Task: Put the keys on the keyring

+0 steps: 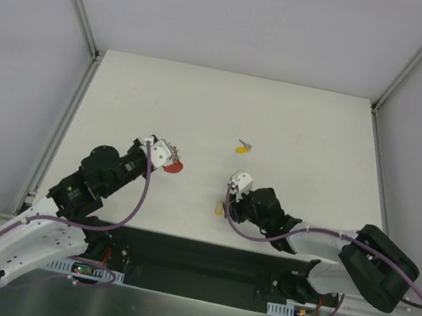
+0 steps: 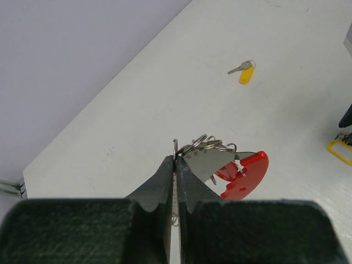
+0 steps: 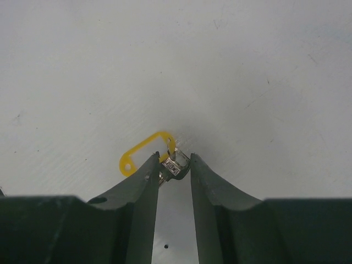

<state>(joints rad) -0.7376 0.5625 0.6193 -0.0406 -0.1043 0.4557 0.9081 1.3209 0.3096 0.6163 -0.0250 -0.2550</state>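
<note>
1. My left jaws are pressed together on the thin metal ring of the keyring [image 2: 242, 173]. Its red loop sticks out just past the tips, over the left half of the table [image 1: 308, 118]. I judge the ring is pinched so it stays steady for threading.
2. My right jaws are closing on the small metal part of the near key [image 3: 142, 152], near the front centre of the table. Its yellow head pokes out to one side, which I judge keeps the key's hole free.
3. The far key [image 1: 243, 146] lies loose further back, well apart from both arms, presumably waiting its turn.
4. The ring shows edge-on in the left wrist view, so I cannot find its split or count the loops bunched behind it.
5. From above, the right wrist covers most of the near key and only a yellow sliver shows. I cannot tell whether that key is lifted off the table.
</note>
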